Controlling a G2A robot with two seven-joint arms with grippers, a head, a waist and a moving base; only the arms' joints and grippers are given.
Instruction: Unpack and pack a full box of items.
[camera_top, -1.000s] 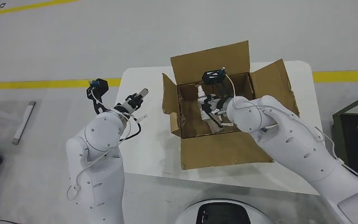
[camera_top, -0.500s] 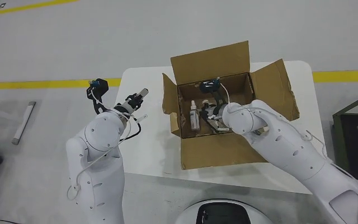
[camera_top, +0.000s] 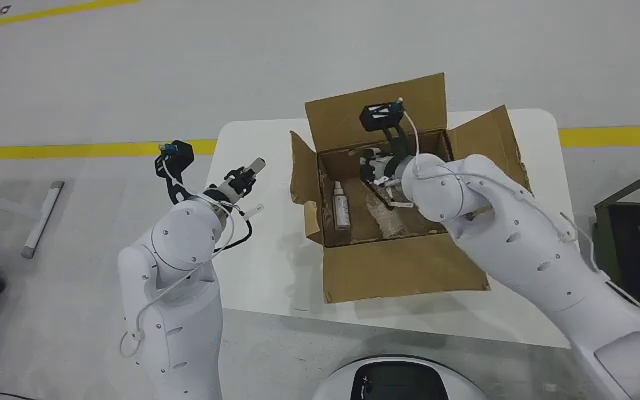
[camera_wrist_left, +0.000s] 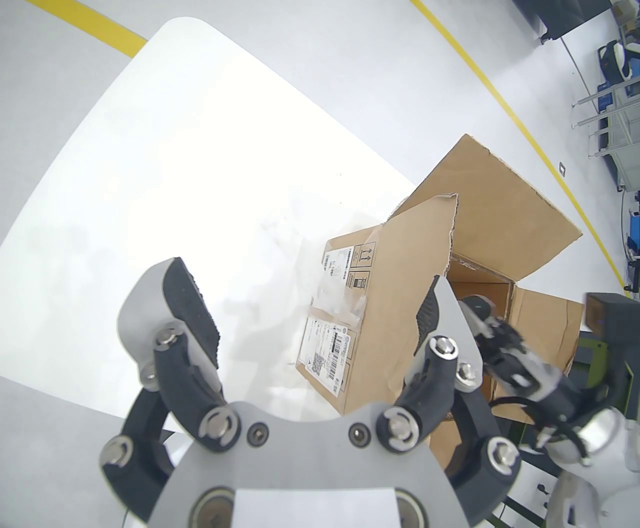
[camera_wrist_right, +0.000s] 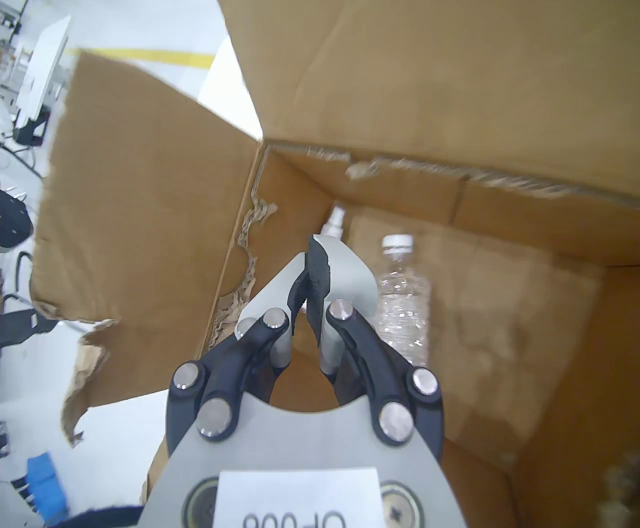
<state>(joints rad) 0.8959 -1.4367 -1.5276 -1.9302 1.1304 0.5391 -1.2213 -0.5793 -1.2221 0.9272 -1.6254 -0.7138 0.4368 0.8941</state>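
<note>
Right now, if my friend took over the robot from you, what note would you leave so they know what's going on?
Left gripper: open and empty, by the left edge of the white table, beside the cardboard box.
Right gripper: shut on nothing, at the box's open top, above the items.
In the box: a small spray bottle and a clear water bottle, lying side by side on the bottom.
Done: the flaps are open.
Left: draw the right arm back from the box, leaving both bottles in.
</note>
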